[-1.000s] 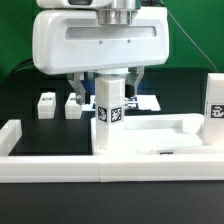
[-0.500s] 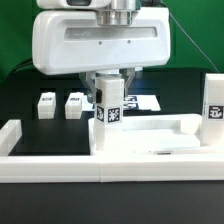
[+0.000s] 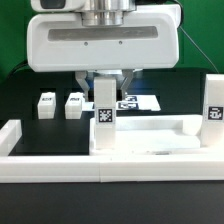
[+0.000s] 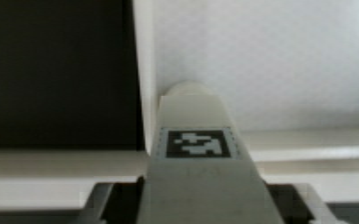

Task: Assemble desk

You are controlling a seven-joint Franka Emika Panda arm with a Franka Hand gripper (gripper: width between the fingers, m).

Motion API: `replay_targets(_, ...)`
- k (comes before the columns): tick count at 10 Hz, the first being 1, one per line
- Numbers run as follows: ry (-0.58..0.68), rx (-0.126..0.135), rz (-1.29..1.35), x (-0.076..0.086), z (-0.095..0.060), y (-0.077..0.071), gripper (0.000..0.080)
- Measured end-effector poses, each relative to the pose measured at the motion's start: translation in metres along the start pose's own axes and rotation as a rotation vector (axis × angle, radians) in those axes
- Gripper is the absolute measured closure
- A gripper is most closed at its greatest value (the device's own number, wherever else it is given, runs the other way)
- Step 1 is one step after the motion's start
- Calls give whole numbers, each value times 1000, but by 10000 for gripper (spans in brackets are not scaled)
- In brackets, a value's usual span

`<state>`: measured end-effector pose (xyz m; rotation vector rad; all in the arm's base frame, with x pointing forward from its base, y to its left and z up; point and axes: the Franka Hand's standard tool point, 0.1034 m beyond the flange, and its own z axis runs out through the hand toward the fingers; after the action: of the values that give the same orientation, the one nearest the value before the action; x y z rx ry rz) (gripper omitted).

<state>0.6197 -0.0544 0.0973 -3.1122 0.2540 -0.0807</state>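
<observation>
Jaws (image 3: 105, 88) are gripping the upper end of the held leg (image 3: 105, 122) from both sides, partly open around it and keeping it upright at the corner of the tabletop (image 3: 160, 127) on the exterior view's left. Whether this leg is seated in the tabletop is not showing. A second leg (image 3: 213, 105) is standing at the tabletop's end on the exterior view's right, its joint equally unclear. Two spare legs (image 3: 45, 104) are lying on the black counter (image 3: 40, 135) beyond the tabletop, so at least half the work seems to be waiting. The border wall (image 3: 60, 168) is running along the tabletop's near side. The marker board (image 3: 140, 102) is lying behind the tabletop, blocking nothing.
</observation>
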Motion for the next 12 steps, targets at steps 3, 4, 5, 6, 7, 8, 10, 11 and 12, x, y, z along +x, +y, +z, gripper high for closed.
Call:
replay_targets(3,-3,-5,425,-1,0,-10,512)
replay_targets(4,-3,-5,472,-1,0,-10,512)
replay_targets(5,-2,-3,506,-1,0,-11,512)
replay_targets(6,-3,0,557,-1,0,-11,512)
replay_targets(7,-2,-5,505,-1,0,-11,395)
replay_targets(8,0,-14,425,0,-1,-11,235)
replay_targets(10,17,-18,318,3,-3,-15,166)
replay_targets(11,22,-24,189,4,-5,-16,166)
replay_targets(12,21,-25,89,5,-6,-15,153)
